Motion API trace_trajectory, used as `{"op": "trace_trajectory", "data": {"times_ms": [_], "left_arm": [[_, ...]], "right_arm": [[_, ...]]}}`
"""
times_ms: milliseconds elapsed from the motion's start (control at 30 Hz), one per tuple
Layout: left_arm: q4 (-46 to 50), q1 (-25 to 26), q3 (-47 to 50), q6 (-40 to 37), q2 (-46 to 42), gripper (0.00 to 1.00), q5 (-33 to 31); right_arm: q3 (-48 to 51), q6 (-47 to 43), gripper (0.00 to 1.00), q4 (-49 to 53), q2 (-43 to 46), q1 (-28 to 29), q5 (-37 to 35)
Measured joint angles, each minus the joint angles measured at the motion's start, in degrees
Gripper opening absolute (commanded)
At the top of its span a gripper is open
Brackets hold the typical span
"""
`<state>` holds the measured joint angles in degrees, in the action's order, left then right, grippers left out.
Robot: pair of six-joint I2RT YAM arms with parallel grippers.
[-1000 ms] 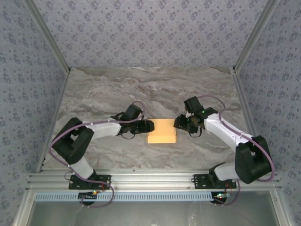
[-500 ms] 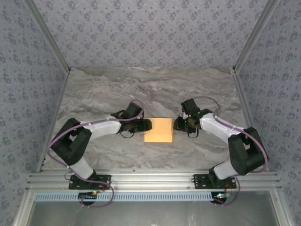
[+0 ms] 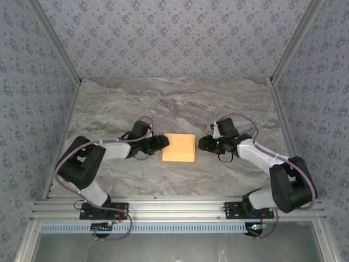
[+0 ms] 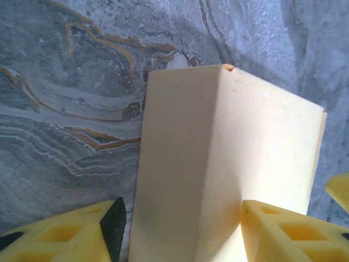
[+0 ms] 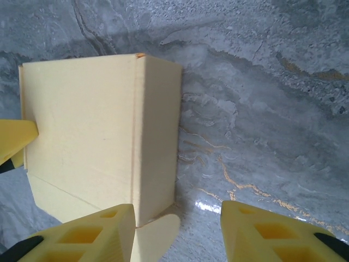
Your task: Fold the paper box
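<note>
Item one, left gripper (image 4: 181,210): yellow honeycomb-moulded plastic fingers, one faced with a black pad (image 4: 114,221). They are set partly closed, with both fingers up against the near end of the paper box (image 3: 179,148). I judge this a clamp meant to anchor the piece while the other arm works. Item two, the paper box: thin yellow-orange card, matt and smooth, already raised into a shallow rectangular body with sharp creased edges. One crease runs away from the left fingers down the middle of their span. The box rests on the table (image 3: 109,114), between the two sets of fingers, and its far edge reaches the right fingertips. Item three, one rounded tab (image 5: 158,234), same card, lying loose and flat on the table just beside the right gripper's left finger. It is not tucked in, so by my reading the fold is nearly done but not finished. Item four, right gripper (image 5: 177,215): same yellow plastic, partly open and holding nothing. Its left finger sits at the box's corner wall and its right finger stands well apart over bare table, probably poised to press that wall or tab home. Item five, the table: glossy grey marble pattern with rust veins, hard and slick, so light card would slide if left unheld.
</note>
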<state>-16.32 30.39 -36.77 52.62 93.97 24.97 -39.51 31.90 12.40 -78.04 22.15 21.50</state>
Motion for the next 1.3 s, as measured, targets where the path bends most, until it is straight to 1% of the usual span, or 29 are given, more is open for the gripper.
{"op": "trace_trajectory", "data": {"times_ms": [67,133,233,333,467,567,767,900,1100,1300], "left_arm": [[-5.3,-0.9,3.0,0.6,-0.5,0.55,1.3],[-8.7,-1.5,4.7,1.0,-0.7,0.53,2.1],[-13.1,-2.6,7.1,1.9,-0.6,0.47,3.4],[-19.3,-4.5,9.7,3.6,0.8,0.42,6.0],[-26.1,-6.4,10.7,6.3,4.1,0.35,10.5],[-30.6,-7.0,10.7,7.7,6.7,0.31,12.2],[-35.1,-7.6,11.0,9.1,8.6,0.29,13.4],[-39.3,-8.4,11.8,10.5,10.2,0.27,14.7],[-44.6,-9.3,11.7,12.3,13.3,0.2,16.6],[-45.6,-9.8,11.3,13.0,14.1,0.21,17.4]], "right_arm": [[0.3,0.2,0.47,-0.7,0.0,-0.8,1.1],[0.4,0.2,0.49,-1.5,0.0,-1.2,2.0],[0.5,0.2,0.51,-3.3,0.0,-1.2,3.5],[1.1,0.5,0.53,-5.8,-0.7,-1.2,5.5],[1.3,1.7,0.55,-9.9,-5.2,-1.2,8.2],[1.3,2.4,0.56,-13.1,-9.3,-1.1,10.5],[1.3,4.6,0.57,-19.5,-15.5,-1.2,14.8],[0.1,5.0,0.58,-22.2,-17.8,-2.6,18.3],[-3.7,3.1,0.63,-22.0,-21.6,-4.9,24.7],[-6.6,-0.9,0.66,-19.4,-23.2,-6.8,28.1]]}}
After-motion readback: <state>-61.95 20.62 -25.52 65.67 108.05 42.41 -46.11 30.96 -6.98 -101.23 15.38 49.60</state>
